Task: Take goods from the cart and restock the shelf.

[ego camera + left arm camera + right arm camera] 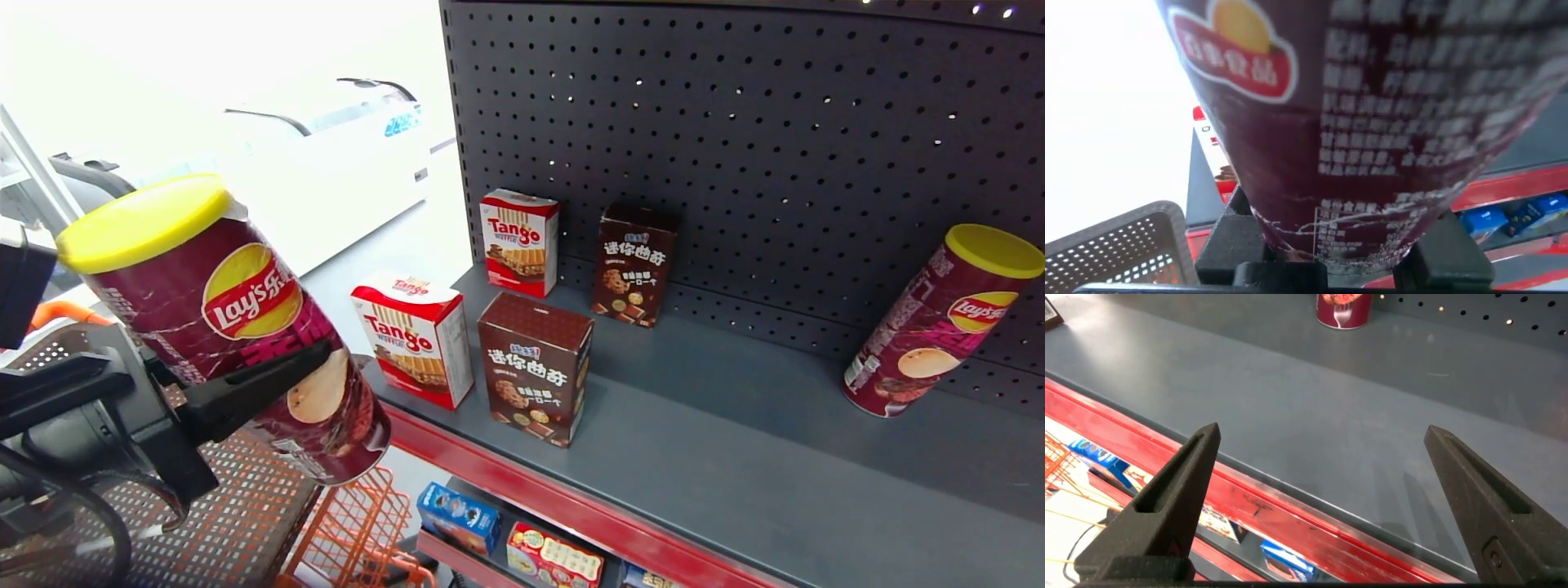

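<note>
A maroon chips can with a yellow lid (220, 310) is held tilted above the cart (245, 523), to the left of the shelf. My left gripper (273, 367) is shut on the can's lower half. In the left wrist view the can (1372, 122) stands between the two black fingers (1237, 245). A second chips can (939, 327) stands near the pegboard at the right of the grey shelf (735, 457). My right gripper (1323, 433) stands open and holds nothing above the shelf's front part (1315, 416), and that second can (1343, 309) is farther back.
Two red-and-white wafer boxes (416, 339) (521, 242) and two brown cookie boxes (535, 367) (635, 264) stand on the shelf's left part. Bare shelf lies between them and the standing can. A red lip (571, 506) edges the shelf front; packets (459, 516) sit on the shelf below.
</note>
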{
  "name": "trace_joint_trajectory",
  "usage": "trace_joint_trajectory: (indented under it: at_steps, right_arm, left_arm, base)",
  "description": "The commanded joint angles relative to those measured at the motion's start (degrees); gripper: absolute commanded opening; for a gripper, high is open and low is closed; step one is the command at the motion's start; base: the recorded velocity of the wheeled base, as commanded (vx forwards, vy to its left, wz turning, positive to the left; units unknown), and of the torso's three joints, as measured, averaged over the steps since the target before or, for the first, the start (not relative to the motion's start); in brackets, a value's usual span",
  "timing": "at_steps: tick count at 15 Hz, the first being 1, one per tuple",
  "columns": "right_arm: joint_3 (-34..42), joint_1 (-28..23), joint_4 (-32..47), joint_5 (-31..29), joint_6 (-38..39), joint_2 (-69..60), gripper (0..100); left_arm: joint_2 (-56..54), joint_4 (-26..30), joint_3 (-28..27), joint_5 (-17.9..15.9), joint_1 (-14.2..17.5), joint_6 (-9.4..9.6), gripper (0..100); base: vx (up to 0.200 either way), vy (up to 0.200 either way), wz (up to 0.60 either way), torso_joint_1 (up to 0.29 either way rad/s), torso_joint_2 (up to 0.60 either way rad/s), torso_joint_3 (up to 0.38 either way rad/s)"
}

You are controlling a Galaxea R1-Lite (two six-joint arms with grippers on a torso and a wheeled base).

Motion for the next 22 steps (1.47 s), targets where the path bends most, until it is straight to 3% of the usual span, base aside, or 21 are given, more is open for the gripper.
trace_joint_trajectory:
  at_steps: [1, 3, 6, 10, 14, 17, 20, 22]
  right_arm:
    - [0.01, 0.02, 0.0, 0.02, -0.03, 0.0, 100]
    - [0.01, 0.02, 0.0, 0.02, -0.03, 0.0, 100]
    - [0.01, 0.02, 0.0, 0.11, -0.12, 0.0, 100]
    - [0.01, 0.02, 0.0, 0.11, -0.12, 0.0, 100]
    - [0.01, 0.02, 0.0, 0.2, -0.12, 0.0, 100]
    - [0.01, 0.02, 0.0, 0.2, -0.12, 0.0, 100]
    - [0.01, 0.02, 0.0, 0.2, -0.12, 0.0, 100]
    - [0.01, 0.02, 0.0, 0.2, -0.12, 0.0, 100]
  left_arm:
    - [0.16, -0.03, -0.05, -0.04, -0.87, -0.02, 0]
    - [0.25, 0.06, 0.21, -0.83, -0.96, -0.11, 0]
    - [0.34, 0.15, -0.4, -4.61, -1.75, -0.02, 0]
    - [1.66, 0.23, 0.13, -4.69, -7.02, 0.07, 0]
    - [6.67, -0.03, -2.51, -4.78, -9.13, 0.5, 0]
    - [10.62, -0.03, -5.85, -4.78, -9.22, 2.88, 0]
    - [11.06, 0.06, -6.64, -4.96, -12.47, 2.88, 0]
    - [11.15, 0.06, -6.64, -4.96, -12.82, 2.79, 0]
  base:
    - [0.0, 0.0, 0.0, 0.0, 0.0, 0.0]
    - [0.0, 0.0, 0.0, 0.0, 0.0, 0.0]
    - [0.0, 0.0, 0.0, 0.0, 0.0, 0.0]
    - [0.0, 0.0, 0.0, 0.0, 0.0, 0.0]
    - [0.0, 0.0, 0.0, 0.0, 0.0, 0.0]
    - [0.0, 0.0, 0.0, 0.0, 0.0, 0.0]
    - [0.0, 0.0, 0.0, 0.0, 0.0, 0.0]
    - [0.0, 0.0, 0.0, 0.0, 0.0, 0.0]
